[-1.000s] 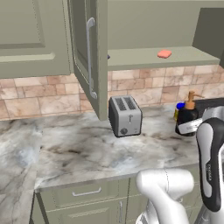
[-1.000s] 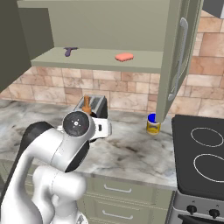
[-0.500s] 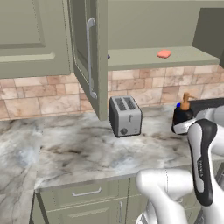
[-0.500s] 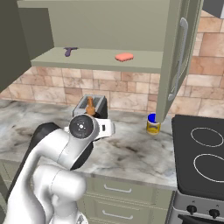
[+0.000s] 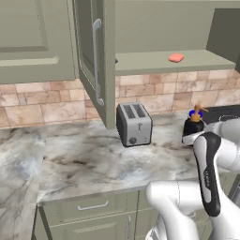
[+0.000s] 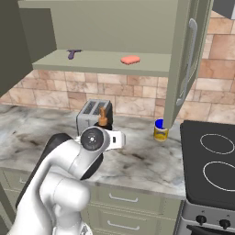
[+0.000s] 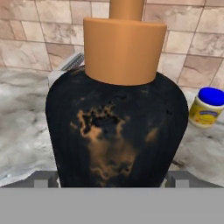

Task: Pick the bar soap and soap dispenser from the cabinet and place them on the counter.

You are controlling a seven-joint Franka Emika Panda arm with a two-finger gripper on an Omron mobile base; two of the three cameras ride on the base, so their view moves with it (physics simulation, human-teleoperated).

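My gripper (image 7: 111, 180) is shut on the soap dispenser (image 7: 116, 127), a black bottle with an orange pump top. One dark fingertip shows at each side of its base. The soap dispenser (image 5: 193, 125) hangs low over the counter (image 5: 84, 164), right of the toaster, and I cannot tell whether it touches the stone. From the right base its orange pump (image 6: 103, 114) pokes up behind my wrist. The pink bar soap (image 5: 176, 57) lies flat on the shelf of the open cabinet (image 5: 154, 62). It sits mid-shelf as the bar soap (image 6: 130, 59) in the right base view.
A silver toaster (image 5: 133, 124) stands against the tiled wall. A yellow jar with blue lid (image 6: 159, 130) is behind the bottle, near the black stove (image 6: 211, 156). Open cabinet doors (image 5: 96, 61) hang over the counter. A small dark purple item (image 6: 72, 53) lies on the shelf's far end.
The arm has carried the soap dispenser a little lower and toward the toaster. The bar soap, toaster and jar have stayed put.
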